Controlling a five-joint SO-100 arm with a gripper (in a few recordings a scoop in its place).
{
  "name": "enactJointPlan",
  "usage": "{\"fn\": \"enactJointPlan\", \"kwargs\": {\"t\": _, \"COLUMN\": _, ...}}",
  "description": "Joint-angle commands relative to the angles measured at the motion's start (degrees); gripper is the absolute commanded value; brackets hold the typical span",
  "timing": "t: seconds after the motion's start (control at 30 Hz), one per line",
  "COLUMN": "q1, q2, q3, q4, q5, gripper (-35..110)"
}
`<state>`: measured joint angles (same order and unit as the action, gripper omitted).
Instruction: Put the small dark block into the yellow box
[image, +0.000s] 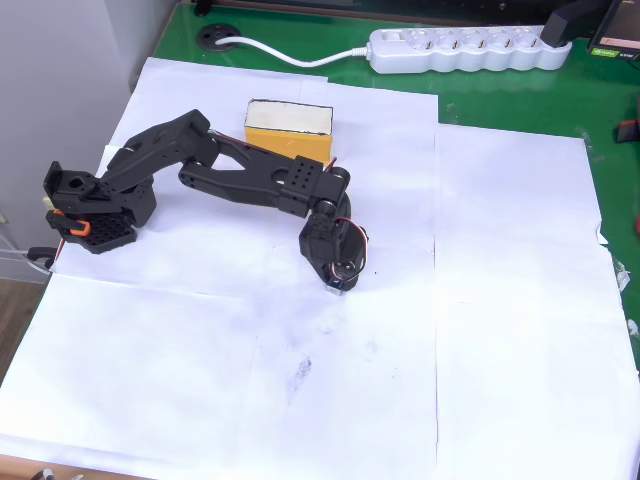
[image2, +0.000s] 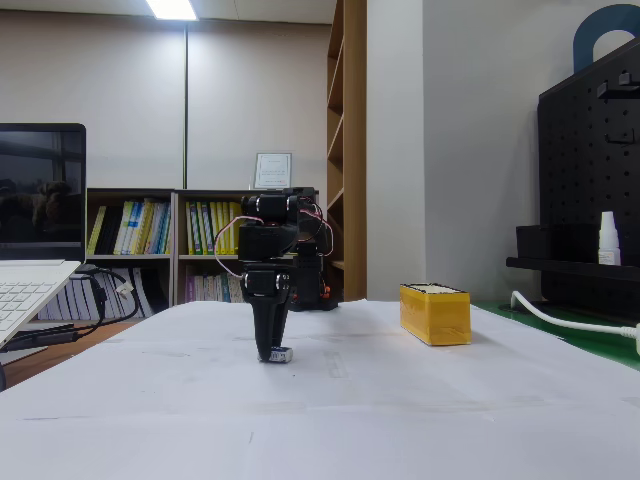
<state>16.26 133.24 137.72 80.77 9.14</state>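
My black gripper (image2: 272, 350) points straight down at the white paper, near the middle of the table in the overhead view (image: 338, 278). The small dark block (image2: 281, 354) sits at its fingertips, right at table level, showing a pale face; from above, the block (image: 337, 287) just peeks out under the gripper. The fingers look drawn together on the block. The yellow box (image: 289, 127) stands apart, behind the arm's forearm in the overhead view. In the fixed view the yellow box (image2: 434, 313) is to the right of the gripper, its pale top rim showing.
The arm's base (image: 88, 212) stands at the left edge of the paper. A white power strip (image: 468, 50) with its cable lies on the green mat at the back. In the fixed view a laptop (image2: 30, 285) sits at the left.
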Motion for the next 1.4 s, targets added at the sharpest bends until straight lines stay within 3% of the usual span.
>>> {"fn": "enactJointPlan", "kwargs": {"t": 0.0, "q1": -0.3, "q2": -7.1, "q3": 3.1, "q4": 0.2, "q5": 0.1, "gripper": 0}}
{"fn": "enactJointPlan", "kwargs": {"t": 0.6, "q1": -4.7, "q2": -31.6, "q3": 6.1, "q4": 0.9, "q5": -14.0, "gripper": 0}}
{"fn": "enactJointPlan", "kwargs": {"t": 1.0, "q1": -23.9, "q2": -47.9, "q3": -3.5, "q4": 0.9, "q5": -25.3, "gripper": 0}}
{"fn": "enactJointPlan", "kwargs": {"t": 1.37, "q1": -44.9, "q2": -60.0, "q3": -24.6, "q4": 0.5, "q5": -43.7, "gripper": 0}}
